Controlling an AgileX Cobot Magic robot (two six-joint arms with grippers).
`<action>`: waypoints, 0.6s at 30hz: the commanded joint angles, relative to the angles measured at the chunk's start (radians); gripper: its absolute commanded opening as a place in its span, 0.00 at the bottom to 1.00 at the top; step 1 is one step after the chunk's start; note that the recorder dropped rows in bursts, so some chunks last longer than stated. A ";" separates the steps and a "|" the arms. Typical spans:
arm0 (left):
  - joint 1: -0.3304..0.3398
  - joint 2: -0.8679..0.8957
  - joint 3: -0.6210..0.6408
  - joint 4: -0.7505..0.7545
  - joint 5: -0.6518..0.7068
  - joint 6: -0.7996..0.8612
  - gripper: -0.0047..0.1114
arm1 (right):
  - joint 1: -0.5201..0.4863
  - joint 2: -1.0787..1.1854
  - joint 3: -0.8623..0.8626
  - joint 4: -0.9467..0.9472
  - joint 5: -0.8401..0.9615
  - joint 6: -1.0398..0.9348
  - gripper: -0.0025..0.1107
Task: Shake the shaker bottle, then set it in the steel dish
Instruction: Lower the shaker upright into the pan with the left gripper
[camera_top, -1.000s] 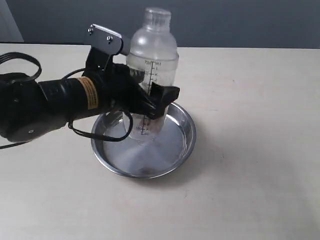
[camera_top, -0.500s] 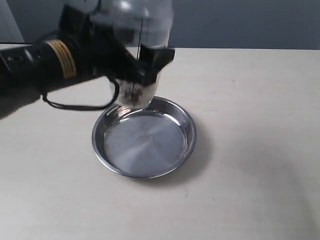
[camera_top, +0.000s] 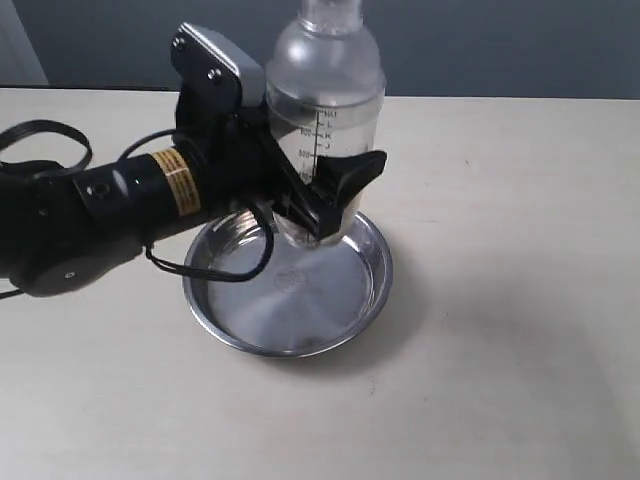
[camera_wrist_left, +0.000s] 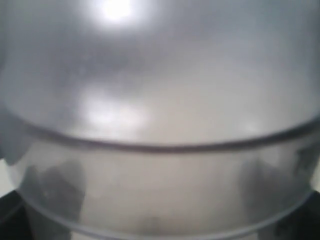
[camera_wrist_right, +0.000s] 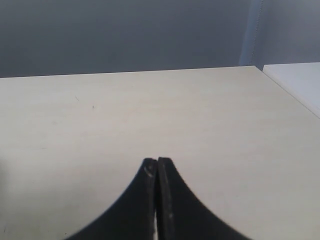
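- My left gripper (camera_top: 325, 200) pinches the bottle (camera_top: 325, 100) from the side, low on its body. This leaves the base free for setting down.
- The bottle is upright, cap (camera_top: 330, 12) up, which keeps the contents in.
- The base hangs over the far part of the dish (camera_top: 372, 290). I judge it clear of the pan, so placement is not yet done.
- In the left wrist view the blurred bottle wall (camera_wrist_left: 160, 100) fills the frame, and the contents are unreadable.
- My right gripper (camera_wrist_right: 157, 170) has its tips pressed together and holds nothing. It sits over bare table (camera_wrist_right: 150, 110), out of the way.
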 joint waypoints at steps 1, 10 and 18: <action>0.002 0.134 0.000 -0.066 -0.098 0.048 0.04 | -0.003 -0.005 0.001 0.001 -0.012 -0.002 0.01; 0.022 0.381 0.000 -0.186 -0.334 0.124 0.04 | -0.003 -0.005 0.001 0.001 -0.012 -0.002 0.01; 0.057 0.485 0.000 -0.098 -0.455 0.110 0.04 | -0.003 -0.005 0.001 0.001 -0.012 -0.002 0.01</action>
